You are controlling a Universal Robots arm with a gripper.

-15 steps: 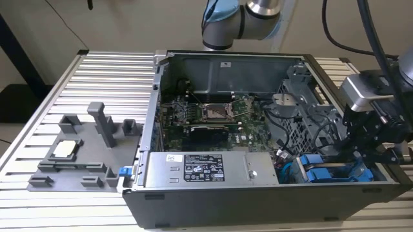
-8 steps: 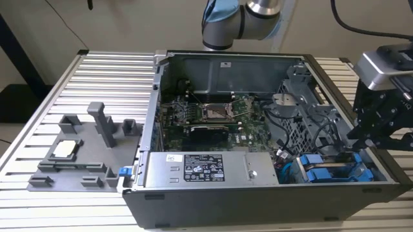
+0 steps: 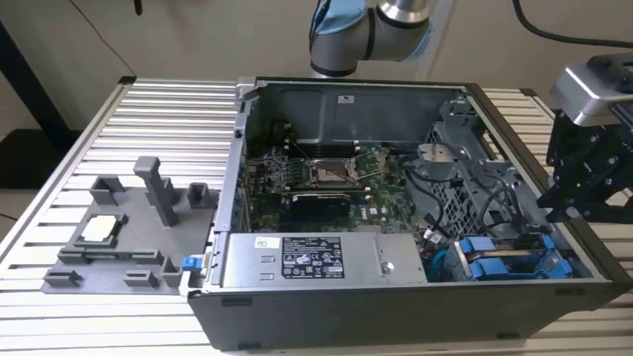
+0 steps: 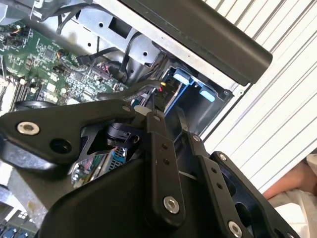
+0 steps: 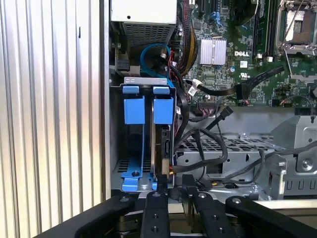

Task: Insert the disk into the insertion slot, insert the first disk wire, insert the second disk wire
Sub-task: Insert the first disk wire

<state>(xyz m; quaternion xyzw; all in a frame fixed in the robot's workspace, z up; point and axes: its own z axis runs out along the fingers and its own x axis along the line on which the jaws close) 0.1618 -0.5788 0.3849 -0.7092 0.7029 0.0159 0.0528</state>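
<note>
Above the side rim of the open dark-grey metal computer case (image 3: 396, 315): the black two-finger gripper (image 5: 183, 182), tips down. Fingertips (image 5: 175, 182) drawn together, by the look of the first wrist view, and clamped on nothing.

Just beyond and below those fingertips: the silver-grey disk in its bright blue plastic carrier (image 5: 162, 144), standing on edge and, judging by its depth, already seated in the insertion slot of the grey sheet-metal drive cage (image 5: 146, 81). Near end almost under the fingertips; blue handle tabs at the end farthest from them. Right beside it, on the side away from the cables, a second blue-framed carrier (image 5: 133, 144). In the exterior view, both blue frames lower than the fingers and toward the exterior view's left of them.

Probably at the wire steps, with a loose bundle of black cables (image 5: 182, 106) running close beside the disk and past the fingertips, over the perforated grey cage wall (image 5: 237, 145).

To do this well: come down straight, clear of the case rim. Take a plug by its body, not by the cord. Square it to the disk's near end before pressing. Push gently along the disk's length, never sideways against the blue frame. Avoid snagging neighbouring cables.
</note>
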